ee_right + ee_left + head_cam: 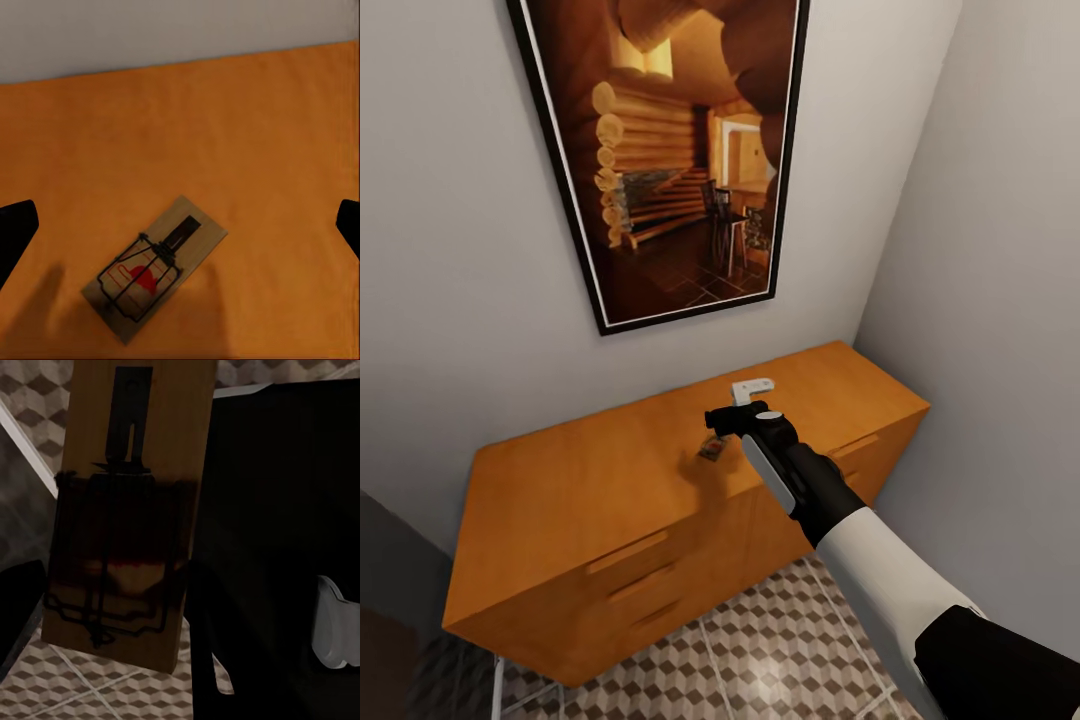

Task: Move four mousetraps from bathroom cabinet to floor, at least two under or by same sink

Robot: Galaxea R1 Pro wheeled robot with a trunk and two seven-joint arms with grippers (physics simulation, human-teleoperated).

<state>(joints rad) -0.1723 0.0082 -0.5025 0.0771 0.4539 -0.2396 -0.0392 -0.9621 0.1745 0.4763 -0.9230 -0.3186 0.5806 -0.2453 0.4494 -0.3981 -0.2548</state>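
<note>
One wide orange-brown cabinet (600, 490) stands against the grey wall under one framed picture (660, 150) of a log interior, on the cube-patterned bathroom floor (760, 650). The right arm reaches over the cabinet top, and its right gripper (732, 420) hangs above a single mousetrap (154, 268) lying flat there; the jaws are spread wide, both tips well apart from the board. A second mousetrap (127, 510) shows close before the left wrist camera, above the tiles; the left gripper holds it.
</note>
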